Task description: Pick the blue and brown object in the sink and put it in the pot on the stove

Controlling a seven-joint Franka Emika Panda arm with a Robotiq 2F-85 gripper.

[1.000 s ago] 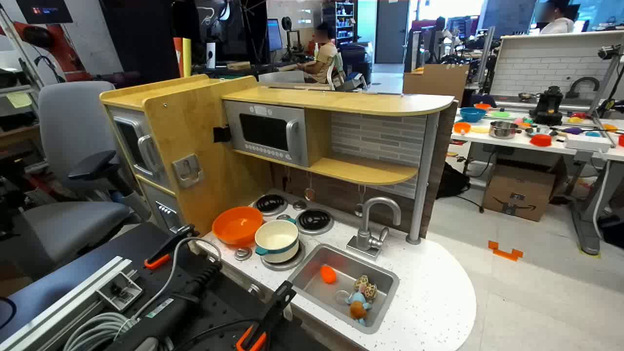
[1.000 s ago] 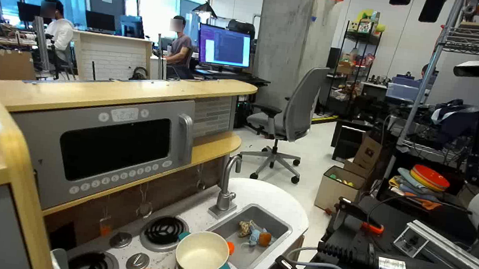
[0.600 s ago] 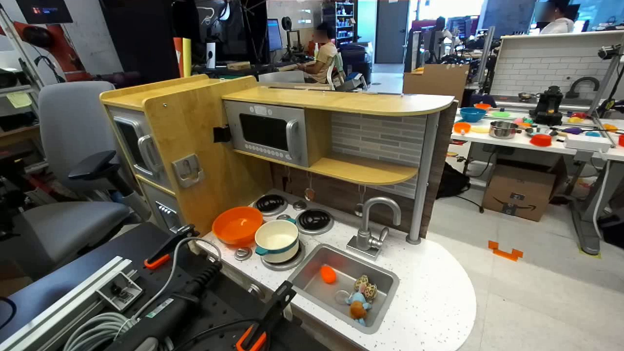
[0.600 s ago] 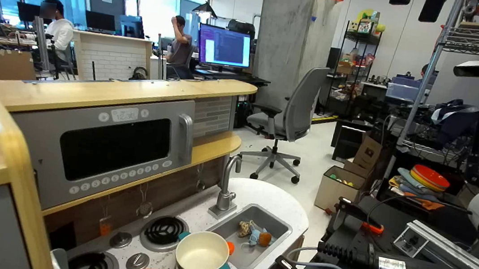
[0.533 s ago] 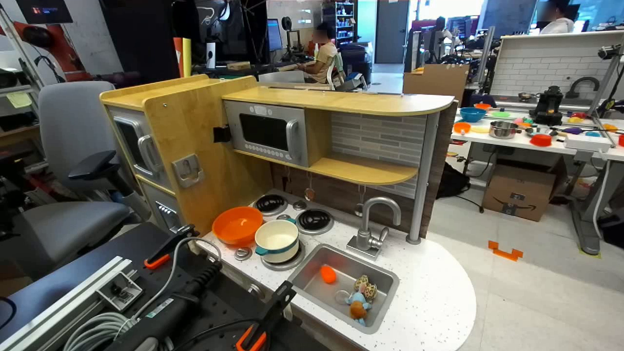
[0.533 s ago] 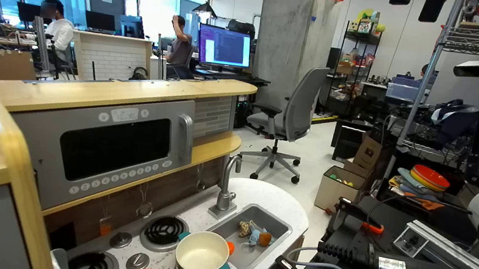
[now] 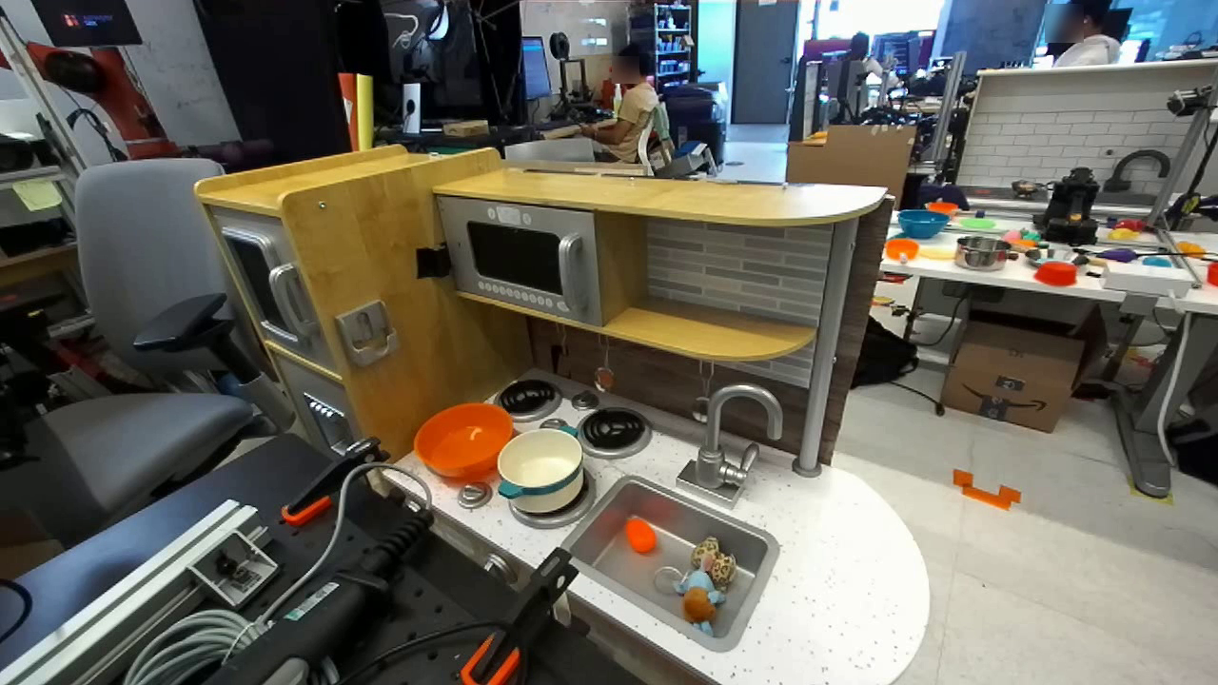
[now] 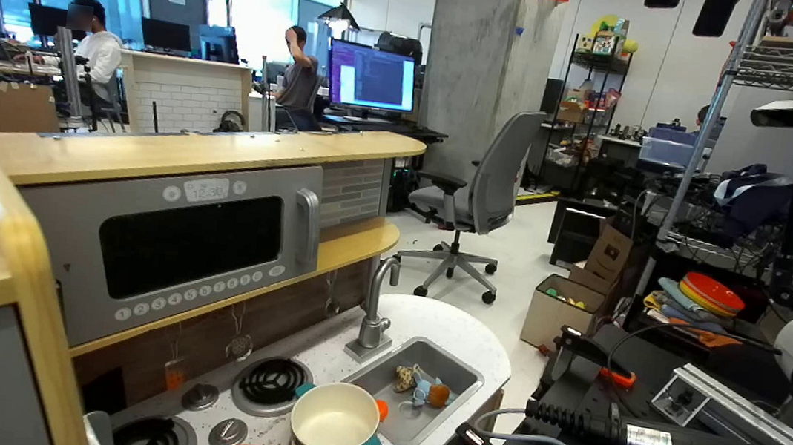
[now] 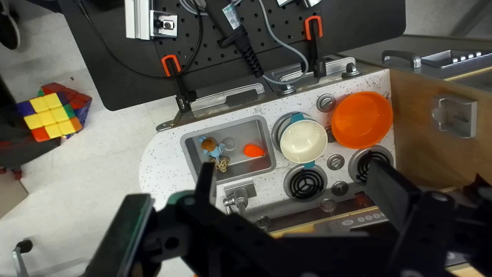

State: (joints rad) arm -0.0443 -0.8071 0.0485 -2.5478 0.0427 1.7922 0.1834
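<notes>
The blue and brown object (image 7: 699,606) is a small toy figure with a brown head and blue body. It lies in the grey sink (image 7: 674,528) in both exterior views (image 8: 431,393) and in the wrist view (image 9: 208,144). The pot (image 7: 540,464) is cream inside with teal handles. It stands on a burner of the stove (image 7: 614,430) beside the sink; it also shows in the wrist view (image 9: 303,140). My gripper (image 9: 294,167) is open and empty, with fingers wide apart high above the counter. It is out of sight in one exterior view, and its fingers show at the top edge of the other.
An orange egg-shaped thing (image 9: 253,150) and a leopard-print piece (image 9: 221,164) lie in the sink with the figure. An orange bowl (image 9: 362,120) stands beside the pot. The faucet (image 7: 714,466) and the shelf (image 7: 709,333) overhang the back. A black table (image 7: 447,571) with clamps borders the front.
The figure, pot and sink have not moved. In an exterior view, a hand with a white device has come in at the upper right edge, and a seated person has raised a hand.
</notes>
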